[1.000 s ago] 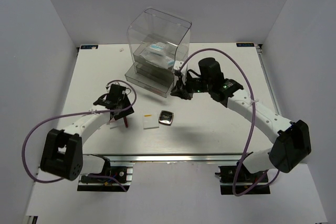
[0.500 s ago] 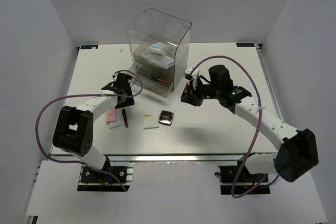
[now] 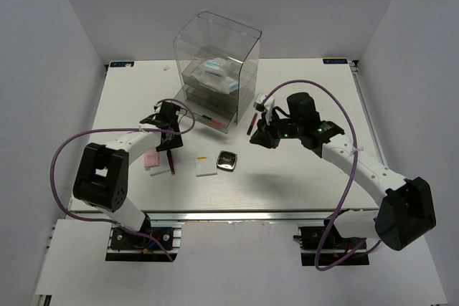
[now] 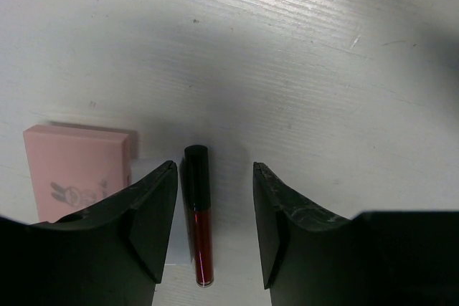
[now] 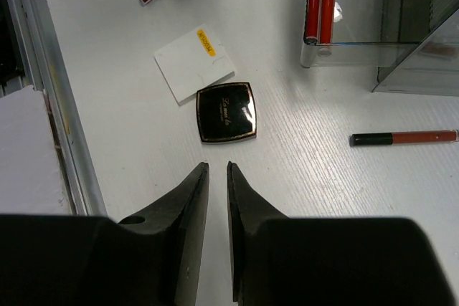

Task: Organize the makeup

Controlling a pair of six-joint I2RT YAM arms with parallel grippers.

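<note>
My left arm (image 3: 122, 141) is folded back, wrist tipped down over the left half of the desk (image 3: 308, 84). Its jaws are spread astride a dark-red stick (image 4: 199, 227) beside the pink pad (image 4: 75, 170), pinching nothing. My right arm (image 3: 344, 155) reaches in from the near right corner, jaws barely parted and empty, aimed at the black compact (image 5: 226, 111) mid-desk.

Tall clear drawer box (image 3: 215, 41) on white table (image 3: 308, 91), metal rail (image 3: 237, 216) along near edge
</note>
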